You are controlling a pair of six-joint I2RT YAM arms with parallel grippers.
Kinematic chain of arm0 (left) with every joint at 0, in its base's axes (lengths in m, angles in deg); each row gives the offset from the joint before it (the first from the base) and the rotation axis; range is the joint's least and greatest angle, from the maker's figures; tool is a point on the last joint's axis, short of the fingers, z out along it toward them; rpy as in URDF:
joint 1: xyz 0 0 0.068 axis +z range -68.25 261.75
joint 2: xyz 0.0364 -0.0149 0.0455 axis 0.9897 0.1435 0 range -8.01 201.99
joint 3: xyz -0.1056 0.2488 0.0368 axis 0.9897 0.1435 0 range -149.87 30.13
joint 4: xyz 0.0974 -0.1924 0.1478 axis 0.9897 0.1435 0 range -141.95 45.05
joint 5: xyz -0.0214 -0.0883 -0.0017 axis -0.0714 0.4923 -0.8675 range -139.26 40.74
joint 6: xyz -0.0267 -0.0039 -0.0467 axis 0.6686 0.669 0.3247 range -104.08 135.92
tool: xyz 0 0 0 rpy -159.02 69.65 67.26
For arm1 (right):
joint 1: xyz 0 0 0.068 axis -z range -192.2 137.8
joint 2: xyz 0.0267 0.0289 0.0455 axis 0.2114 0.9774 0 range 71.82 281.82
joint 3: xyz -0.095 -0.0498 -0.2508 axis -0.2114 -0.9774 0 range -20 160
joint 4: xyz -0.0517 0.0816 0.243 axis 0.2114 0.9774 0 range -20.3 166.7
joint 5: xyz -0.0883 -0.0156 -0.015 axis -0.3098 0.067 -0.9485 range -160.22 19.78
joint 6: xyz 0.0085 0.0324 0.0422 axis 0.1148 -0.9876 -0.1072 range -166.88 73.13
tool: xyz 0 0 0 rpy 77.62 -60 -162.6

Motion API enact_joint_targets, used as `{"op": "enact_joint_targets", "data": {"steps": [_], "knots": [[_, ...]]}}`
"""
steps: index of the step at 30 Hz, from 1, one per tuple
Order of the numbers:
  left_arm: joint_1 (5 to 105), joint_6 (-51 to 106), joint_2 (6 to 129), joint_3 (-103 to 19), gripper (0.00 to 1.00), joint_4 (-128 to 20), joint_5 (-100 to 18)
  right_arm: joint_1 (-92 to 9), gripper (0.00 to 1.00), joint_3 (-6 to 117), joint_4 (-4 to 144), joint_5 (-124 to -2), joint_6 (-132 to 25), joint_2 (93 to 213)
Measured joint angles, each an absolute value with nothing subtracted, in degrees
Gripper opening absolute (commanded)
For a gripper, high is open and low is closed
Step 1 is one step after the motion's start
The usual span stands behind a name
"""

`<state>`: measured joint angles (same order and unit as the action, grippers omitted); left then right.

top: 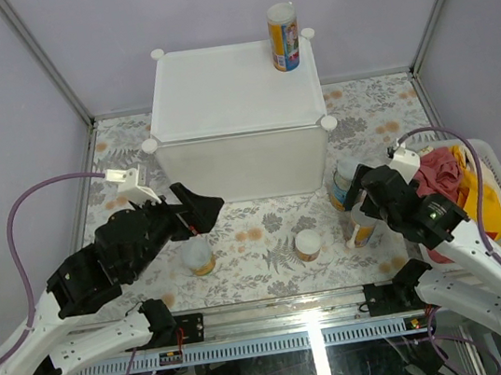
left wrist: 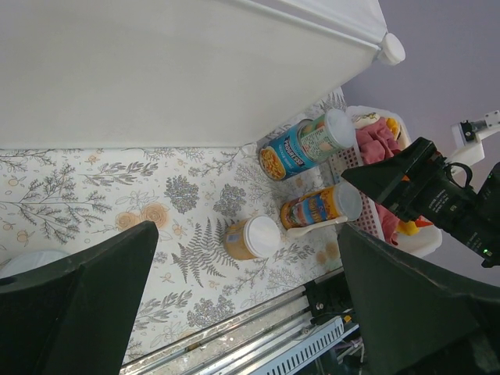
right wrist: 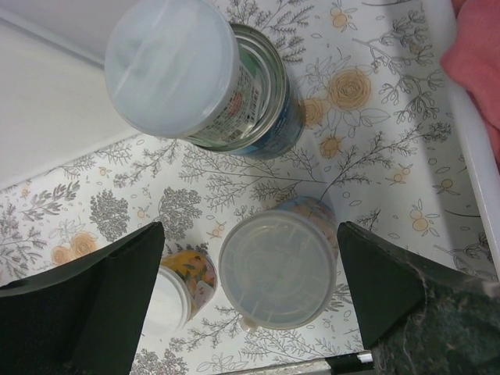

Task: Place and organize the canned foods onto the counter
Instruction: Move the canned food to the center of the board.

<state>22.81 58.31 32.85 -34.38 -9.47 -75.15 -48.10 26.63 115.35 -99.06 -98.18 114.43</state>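
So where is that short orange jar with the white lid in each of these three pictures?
Top external: the short orange jar with the white lid stands at the front middle of the floral table.
Left wrist: the jar is at the centre of the picture.
Right wrist: the jar is at the bottom left, beside the dark finger.
Shared landmark: the large white plastic cube cabinet, whose white wall shows in all three.
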Motion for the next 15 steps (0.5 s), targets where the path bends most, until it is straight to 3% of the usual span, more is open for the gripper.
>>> {"op": "enact_joint_targets", "data": {"steps": [15], "knots": [[22.81, 58.73, 31.72, -33.58, 1.0, -9.45, -75.17, -48.12, 0.96, 21.98, 115.52, -97.14, -99.41, 114.17]]}}
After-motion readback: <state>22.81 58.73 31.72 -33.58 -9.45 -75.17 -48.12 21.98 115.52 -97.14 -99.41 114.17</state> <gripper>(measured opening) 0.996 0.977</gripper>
